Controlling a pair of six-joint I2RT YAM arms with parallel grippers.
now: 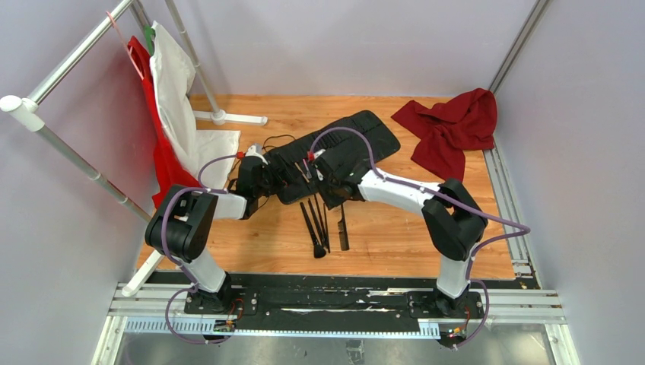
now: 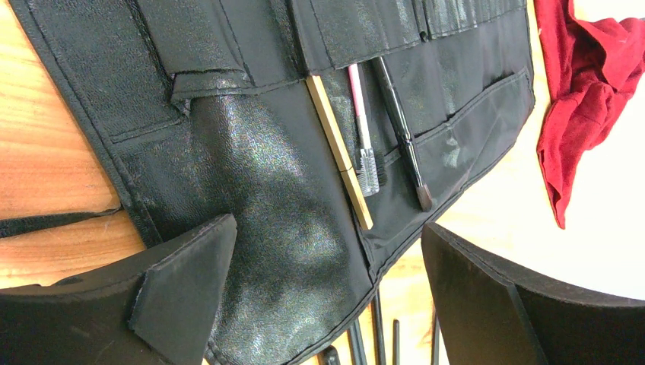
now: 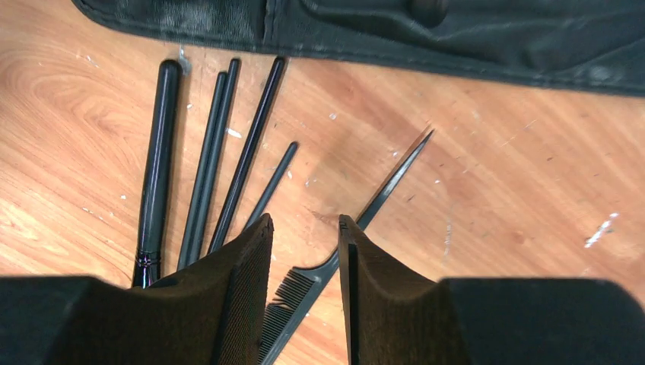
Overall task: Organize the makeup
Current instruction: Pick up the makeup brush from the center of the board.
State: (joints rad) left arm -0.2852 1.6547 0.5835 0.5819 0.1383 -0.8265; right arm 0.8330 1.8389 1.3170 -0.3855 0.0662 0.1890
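Note:
The black roll-up case (image 1: 342,148) lies open mid-table. Its slots hold a tan-handled tool (image 2: 338,152), a pink-handled spoolie (image 2: 361,129) and a black brush (image 2: 403,133). My left gripper (image 2: 327,258) hovers open over the case's near end (image 2: 289,228), holding nothing. Several black-handled brushes (image 3: 209,167) lie loose on the wood in front of the case, also seen from above as brushes (image 1: 316,228). To their right lies a thin black tail comb (image 3: 388,186). My right gripper (image 3: 304,228) is low over the comb, jaws part-open either side of its teeth, with gaps showing.
A crumpled red cloth (image 1: 452,125) lies at the back right. A white cloth (image 1: 179,99) and a red garment (image 1: 163,163) hang on a metal rack (image 1: 68,61) at the left. Purple cables loop over both arms.

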